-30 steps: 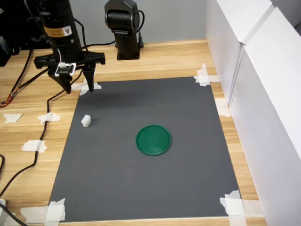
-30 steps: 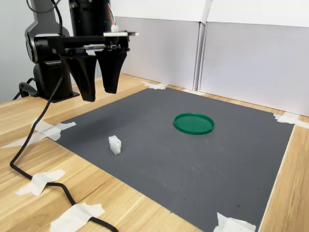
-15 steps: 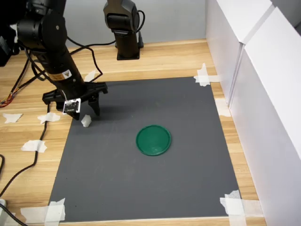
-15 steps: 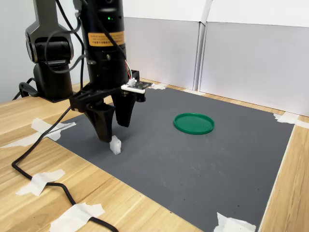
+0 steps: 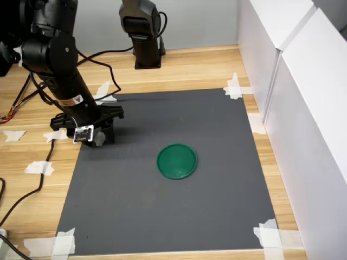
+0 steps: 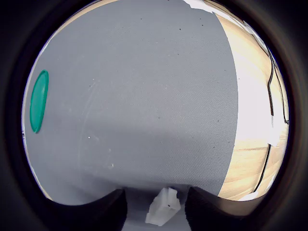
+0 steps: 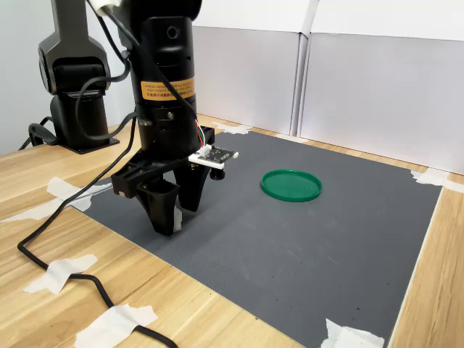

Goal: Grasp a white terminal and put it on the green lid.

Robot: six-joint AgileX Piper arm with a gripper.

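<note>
1. Piper arm [image 5: 54, 59] is down low over the dark grey mat [image 5: 173, 216], near the mat's edge at the first exterior view's left; wooden desk [image 5: 190, 67] under it all.
2. Gripper [image 6: 156, 211] sits w/ tips at mat level, fingers [image 6: 103, 211] set apart – the white terminal [image 6: 163, 208] stands on the mat in the gap between them in the wrist view.
3. Jaws look open around the piece; a sliver of space shows on each side, so not clamped as far as the wrist view tells.
4. In the second exterior view the terminal [image 7: 176, 220] is mostly hidden behind the near finger; only a pale bit shows.
5. Green lid [image 5: 177, 161] lies flat mid-mat, well apart from gripper & terminal – nothing on it.
6. White tape strips [image 5: 270, 234] hold the mat corners; black cable [image 7: 51, 264] runs across the desk by the arm. White panels [image 5: 303, 108] wall the first exterior view's right.
</note>
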